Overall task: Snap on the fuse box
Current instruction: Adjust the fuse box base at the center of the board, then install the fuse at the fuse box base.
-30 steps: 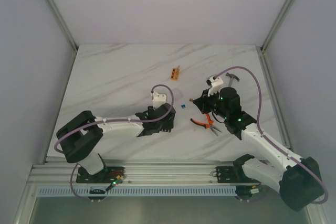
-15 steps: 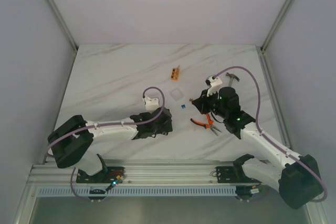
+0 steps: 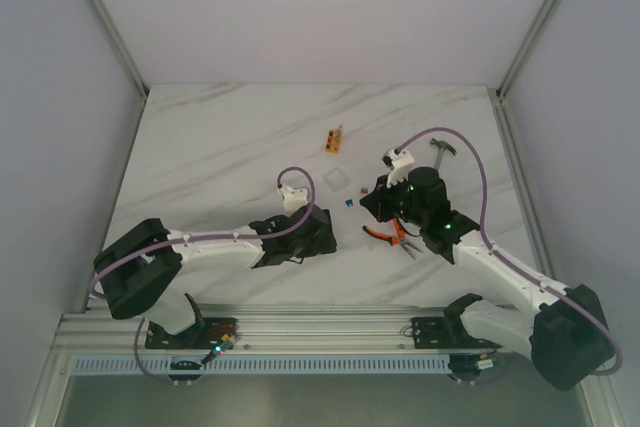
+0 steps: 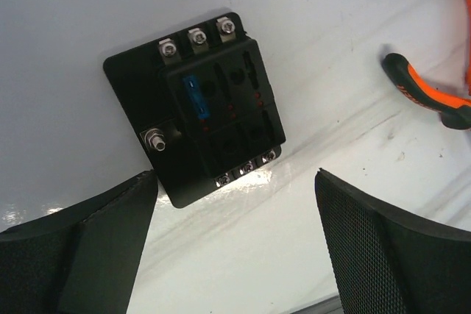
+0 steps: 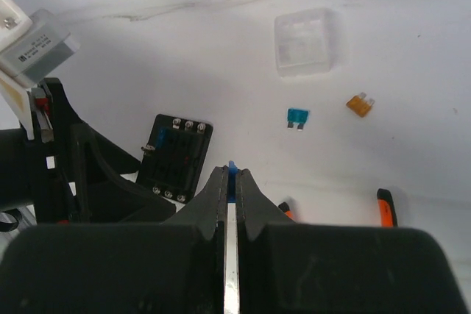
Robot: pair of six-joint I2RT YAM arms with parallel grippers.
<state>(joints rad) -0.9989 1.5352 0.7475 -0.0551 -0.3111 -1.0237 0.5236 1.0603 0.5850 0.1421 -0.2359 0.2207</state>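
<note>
Item: small black squarish plastic fuse box (image 4: 199, 108), lying flat on white marbled tabletop (image 4: 353, 27). Left end effector (image 4: 235, 179) hovering over it, jaws standing wide, gripping nothing. Right end effector (image 5: 232, 182) pinching tiny blue fuse (image 5: 231, 165), jaws nearly closed.

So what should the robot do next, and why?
Probably the right gripper should carry its pinched blue fuse over to the fuse box: most slots there look empty, and the open left gripper hangs close by, able to steady it.
</note>
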